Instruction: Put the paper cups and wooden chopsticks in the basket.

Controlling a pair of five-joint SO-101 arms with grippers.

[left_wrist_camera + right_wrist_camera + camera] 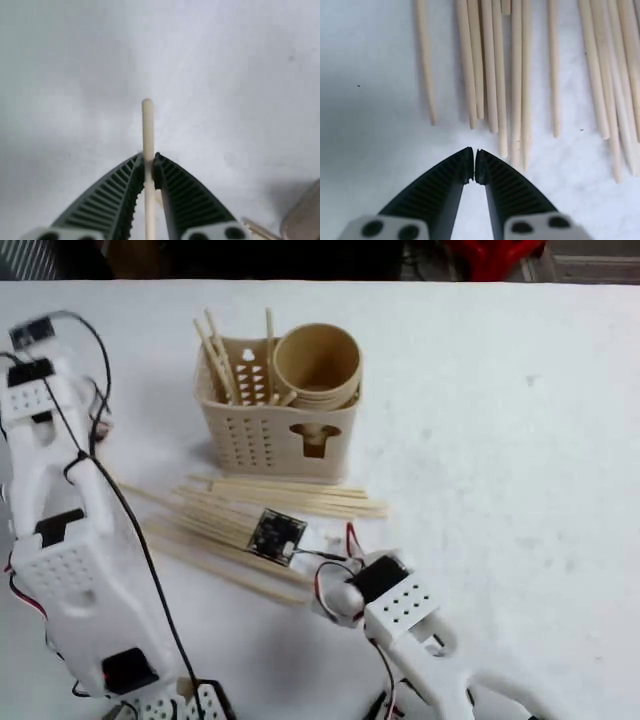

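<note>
**A:** What is shown from above?

**B:** The basket (pixel 270 440) is set on the table (pixel 520 440). Stacked cups (pixel 318 360) and a few standing chopsticks (pixel 218 360) are held inside it. The loose chopsticks (pixel 300 498) are spread flat on the table at six o'clock from the basket. The left arm (pixel 60 540) is placed at about eight o'clock from the basket, and the right arm (pixel 400 605) at five o'clock, beside the pile.

**A:** And at the left wrist?

**B:** The left gripper (pixel 149 161) is clamped on a single chopstick (pixel 147 125), whose end sticks out past the tips.

**A:** At the right wrist?

**B:** The right gripper (pixel 474 157) is pressed together with nothing in it. The loose chopsticks (pixel 492 75) lie just ahead of its tips.

**A:** How should they be handled?

**B:** The sticks are judged light, stiff, smooth and round, so rolling and slipping are to be expected. One stick is best pinched squarely across its width, away from the thin end.
</note>
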